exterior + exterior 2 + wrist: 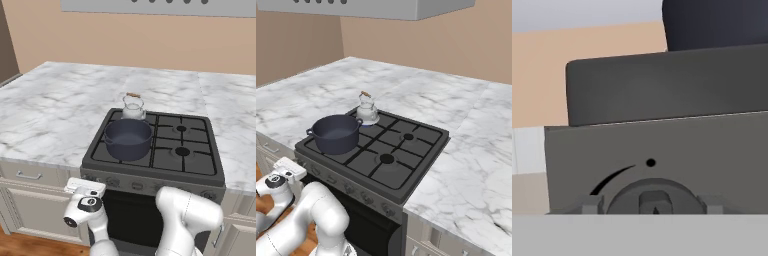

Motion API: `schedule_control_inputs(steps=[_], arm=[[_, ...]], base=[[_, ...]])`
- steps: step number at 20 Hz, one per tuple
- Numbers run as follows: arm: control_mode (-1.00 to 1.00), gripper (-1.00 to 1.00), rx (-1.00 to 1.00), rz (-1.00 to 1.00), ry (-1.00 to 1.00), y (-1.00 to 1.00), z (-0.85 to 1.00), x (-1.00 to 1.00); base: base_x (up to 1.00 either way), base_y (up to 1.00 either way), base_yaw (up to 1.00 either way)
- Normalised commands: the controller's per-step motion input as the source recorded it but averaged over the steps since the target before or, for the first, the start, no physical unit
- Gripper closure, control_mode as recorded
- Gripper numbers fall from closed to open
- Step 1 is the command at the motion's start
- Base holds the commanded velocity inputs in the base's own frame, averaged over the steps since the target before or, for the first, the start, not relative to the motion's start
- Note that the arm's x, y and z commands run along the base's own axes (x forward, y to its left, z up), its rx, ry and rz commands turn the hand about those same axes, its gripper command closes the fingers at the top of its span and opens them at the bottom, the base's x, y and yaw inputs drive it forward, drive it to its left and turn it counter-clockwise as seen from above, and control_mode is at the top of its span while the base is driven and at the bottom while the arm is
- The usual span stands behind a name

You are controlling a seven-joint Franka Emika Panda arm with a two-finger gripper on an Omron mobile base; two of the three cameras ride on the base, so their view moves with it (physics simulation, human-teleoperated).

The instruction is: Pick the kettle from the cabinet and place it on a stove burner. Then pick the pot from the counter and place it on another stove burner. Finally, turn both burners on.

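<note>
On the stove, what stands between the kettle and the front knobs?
The pot stands between the kettle and the knobs, seen in the left base view.

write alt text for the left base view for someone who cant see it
A wide dark blue-grey pot sits on the front left burner of a dark gas range, with a small silver-grey kettle on the burner behind it. White veined marble counter surrounds the range, and the white robot arm's gripper reaches low at the front knobs.

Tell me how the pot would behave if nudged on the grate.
The pot looks wide and low, so probably won't tip. It sits on ridged grates, so it would likely scrape rather than glide. The kettle close behind might get bumped.
</note>
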Motion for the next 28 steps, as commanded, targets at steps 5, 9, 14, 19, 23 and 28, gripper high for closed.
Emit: schedule_control_inputs(steps=[5,9,14,19,23,28], arm=[[-1.0,1.0,-0.04,0.03,0.02,0.04,-0.01,0.0],[-1.0,1.0,-0.33,0.0,0.08,0.0,0.0,0.0],[-1.0,1.0,-0.39,0.0,0.13,0.0,0.0,0.0],[-1.0,1.0,-0.37,0.0,0.14,0.0,0.0,0.0],[-1.0,1.0,-0.35,0.0,0.14,0.0,0.0,0.0],[-1.0,1.0,-0.29,0.0,0.14,0.07,0.0,0.0]], base=[[0.0,0.0,0.0],[0.0,0.0,0.0],[0.0,0.0,0.0],[0.0,0.0,0.0],[0.0,0.0,0.0],[0.0,0.0,0.0]])
